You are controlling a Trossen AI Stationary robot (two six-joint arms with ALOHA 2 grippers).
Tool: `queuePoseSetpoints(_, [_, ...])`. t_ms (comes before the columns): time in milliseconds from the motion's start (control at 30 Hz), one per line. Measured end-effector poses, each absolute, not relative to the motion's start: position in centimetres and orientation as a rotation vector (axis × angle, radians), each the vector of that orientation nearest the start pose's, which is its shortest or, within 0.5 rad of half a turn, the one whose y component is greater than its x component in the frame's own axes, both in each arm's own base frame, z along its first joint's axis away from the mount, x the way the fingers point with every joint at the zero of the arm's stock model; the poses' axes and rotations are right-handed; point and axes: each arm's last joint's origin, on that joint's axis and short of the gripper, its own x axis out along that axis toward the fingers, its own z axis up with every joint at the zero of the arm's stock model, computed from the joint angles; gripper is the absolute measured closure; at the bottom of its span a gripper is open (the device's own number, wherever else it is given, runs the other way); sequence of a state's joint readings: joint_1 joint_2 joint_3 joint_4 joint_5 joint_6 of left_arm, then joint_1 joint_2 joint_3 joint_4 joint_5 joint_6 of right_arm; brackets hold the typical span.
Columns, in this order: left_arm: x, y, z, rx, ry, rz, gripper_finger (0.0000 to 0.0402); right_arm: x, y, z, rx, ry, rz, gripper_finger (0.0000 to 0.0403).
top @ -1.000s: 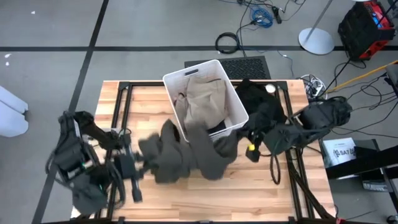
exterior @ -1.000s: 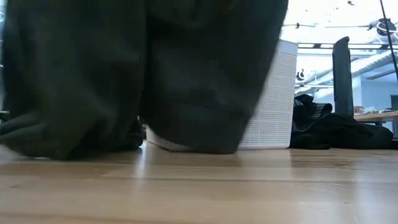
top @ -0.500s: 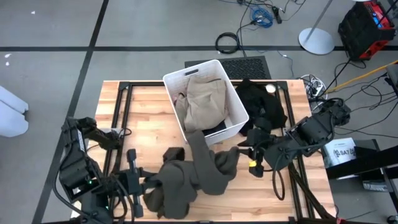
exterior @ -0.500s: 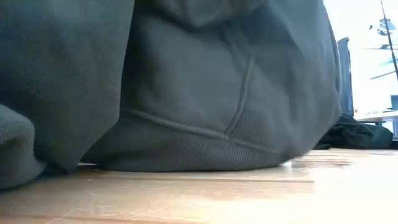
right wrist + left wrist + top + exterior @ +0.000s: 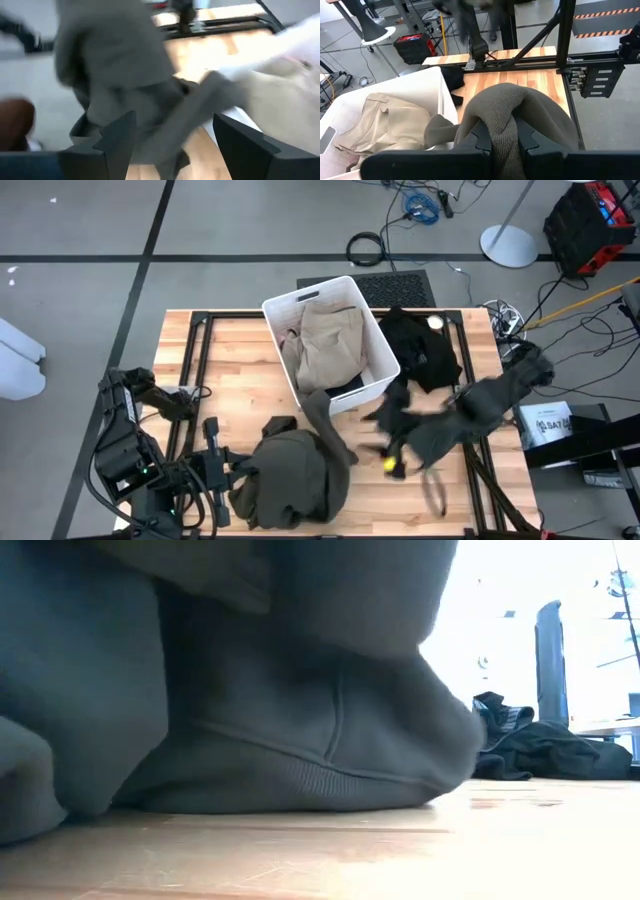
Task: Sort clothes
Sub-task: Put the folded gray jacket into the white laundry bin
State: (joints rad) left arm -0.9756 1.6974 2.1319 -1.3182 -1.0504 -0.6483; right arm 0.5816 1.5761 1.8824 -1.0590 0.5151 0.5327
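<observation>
The left pincer [image 5: 504, 137] is closed on a fold of the dark olive garment [image 5: 295, 475], which lies heaped on the near left part of the tabletop [image 5: 235, 370], one sleeve reaching up to the white bin [image 5: 300, 298]. To do this step well, I think the left arm should keep the fold high while it carries it — so that the sleeve does not drag on the bin's wall.

The right pincer [image 5: 167, 135] stands wide with nothing between its fingers; it is near the bin's front right corner. The left arm is high and folded at the near left edge. The khaki clothes [image 5: 330, 345] lie inside the bin, a black garment [image 5: 425, 350] just beside it on the right.
</observation>
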Motion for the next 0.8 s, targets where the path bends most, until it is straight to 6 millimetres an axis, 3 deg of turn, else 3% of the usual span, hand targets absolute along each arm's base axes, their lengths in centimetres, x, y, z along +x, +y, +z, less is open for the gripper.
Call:
queuePoseSetpoints(200, [19.0, -23.6, 45.9, 0.114, 0.412, 0.21, 0.0378, 29.3, 20.3, 37.0, -0.139, 0.79, 0.051, 0.0163])
queuePoseSetpoints(500, [19.1, -23.6, 45.9, 0.115, 0.412, 0.212, 0.0378, 31.0, 26.4, 28.9, -0.437, 0.895, 0.118, 0.0192])
queuePoseSetpoints(633, [19.0, -23.6, 45.9, 0.114, 0.412, 0.212, 0.0378, 31.6, 27.9, 28.0, -0.477, 0.861, 0.161, 0.0193])
queuePoseSetpoints(800, [19.0, -23.6, 45.9, 0.114, 0.412, 0.212, 0.0378, 32.6, 28.7, 29.2, -0.438, 0.765, 0.216, 0.0193])
